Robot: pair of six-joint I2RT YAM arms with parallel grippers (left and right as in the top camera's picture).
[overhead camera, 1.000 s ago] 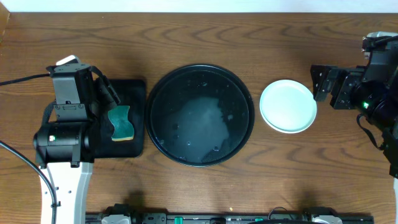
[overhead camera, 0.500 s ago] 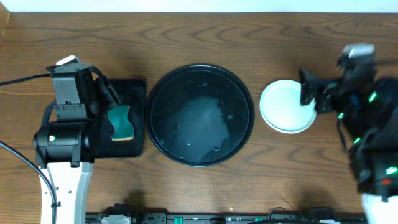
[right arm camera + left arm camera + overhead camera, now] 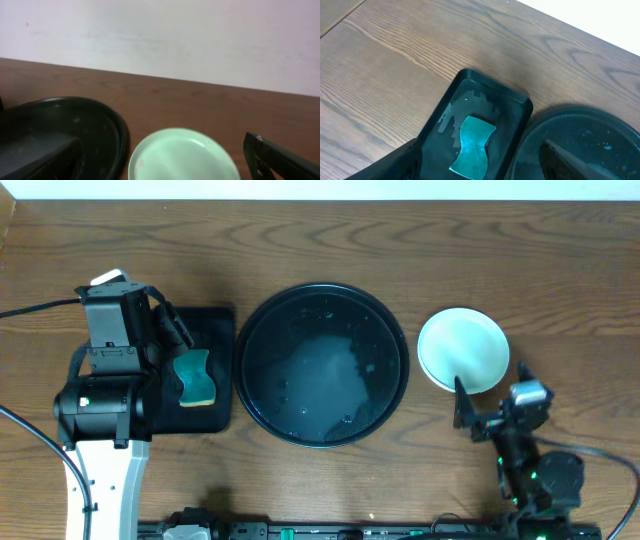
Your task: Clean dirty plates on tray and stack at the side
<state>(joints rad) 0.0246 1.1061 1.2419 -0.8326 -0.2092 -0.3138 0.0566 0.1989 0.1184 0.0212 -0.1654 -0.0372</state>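
Note:
The large round black tray (image 3: 322, 365) lies at the table's middle, wet, with no plate on it; it also shows in the left wrist view (image 3: 585, 145) and the right wrist view (image 3: 75, 125). A pale mint plate (image 3: 463, 350) lies on the wood to the tray's right, also in the right wrist view (image 3: 182, 157); I cannot tell whether other plates lie under it. My right gripper (image 3: 490, 392) (image 3: 162, 162) is wide open and empty, just in front of that plate. My left gripper (image 3: 172, 330) (image 3: 480, 167) is open and empty above the green sponge (image 3: 193, 377) (image 3: 475, 142).
The sponge lies in a small rectangular black tray (image 3: 212, 330) (image 3: 515, 107), wet, left of the round tray. A pale wall (image 3: 160, 35) stands behind the table's far edge.
My right arm has swung from the plate's right side round to its front, near the table's near edge. The left arm, sponge, tray and plate have not moved.

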